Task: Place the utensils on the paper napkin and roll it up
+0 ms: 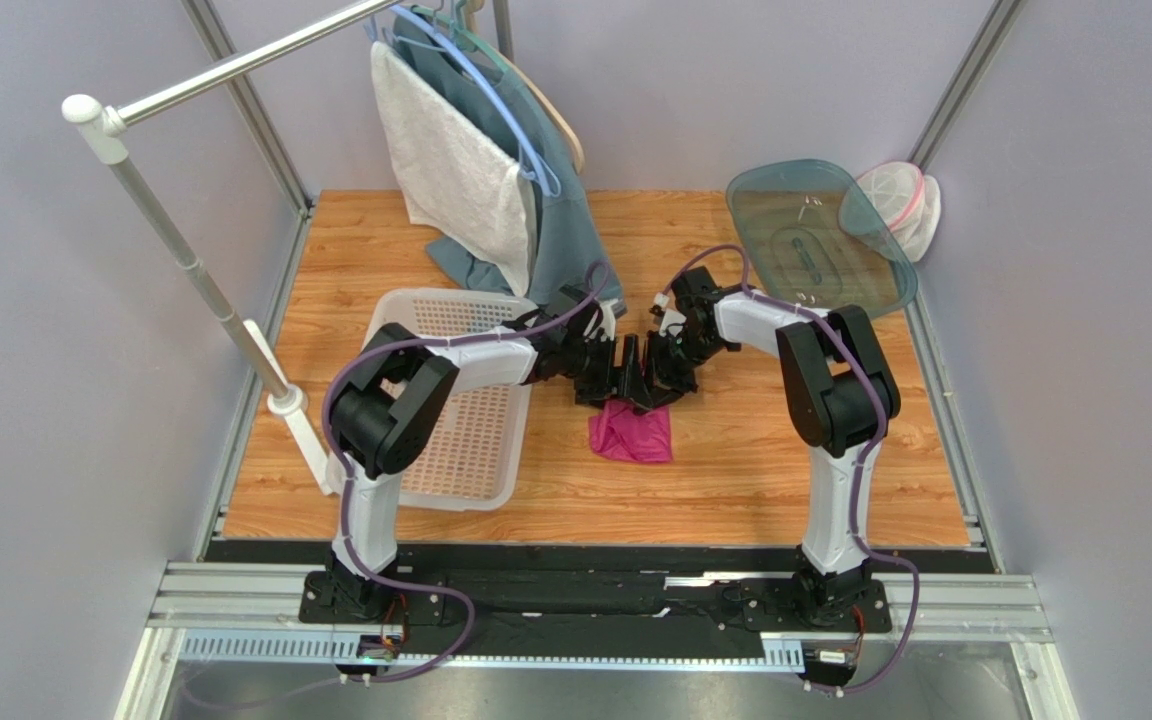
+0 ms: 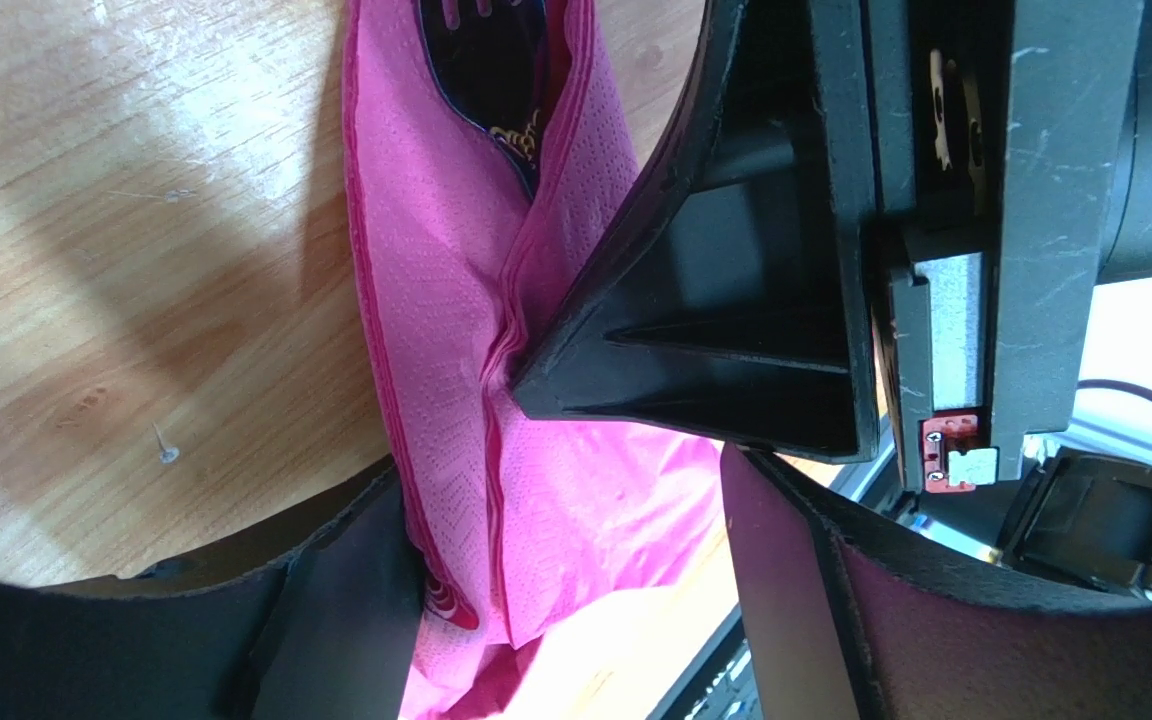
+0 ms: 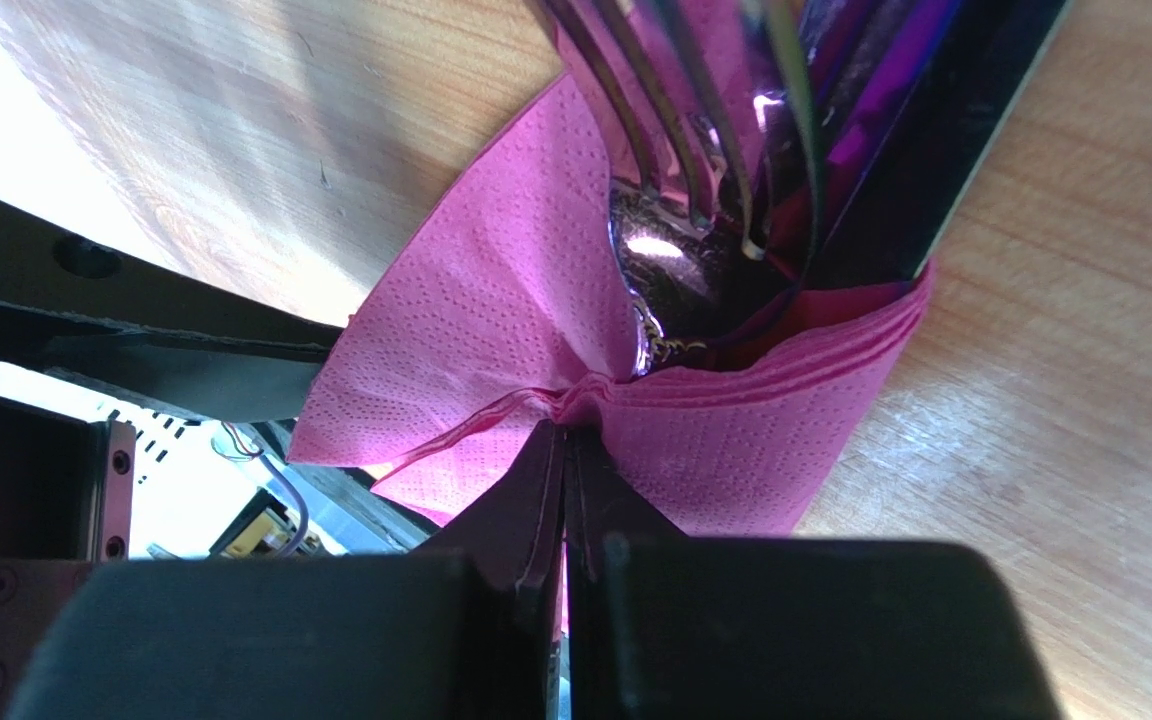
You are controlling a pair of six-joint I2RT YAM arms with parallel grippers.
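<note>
The utensils (image 3: pixel 823 180), a fork (image 3: pixel 657 135) among them, lie inside the folded paper napkin (image 1: pixel 630 432) on the wooden table (image 1: pixel 748 465), with the right gripper (image 3: pixel 567 450) pinching its fold and the left gripper (image 2: pixel 575 525) spread wide around one end, so rolling looks begun but loose and unfinished.

Items counted: one paper napkin (image 1: pixel 630 432), one white basket (image 1: pixel 432 503), one translucent teal lid (image 1: pixel 815 233), one clear pouch (image 1: pixel 898 203) and one clothes rail (image 1: pixel 207 285). Cloths: one grey-white towel (image 1: pixel 455 165) and one teal cloth (image 1: pixel 575 240); arms number two, the left arm (image 1: pixel 387 405) and the right arm (image 1: pixel 838 375). Of the utensils (image 3: pixel 778 165), one fork (image 3: pixel 657 150) is distinct; the remainder overlap and cannot be counted.
</note>
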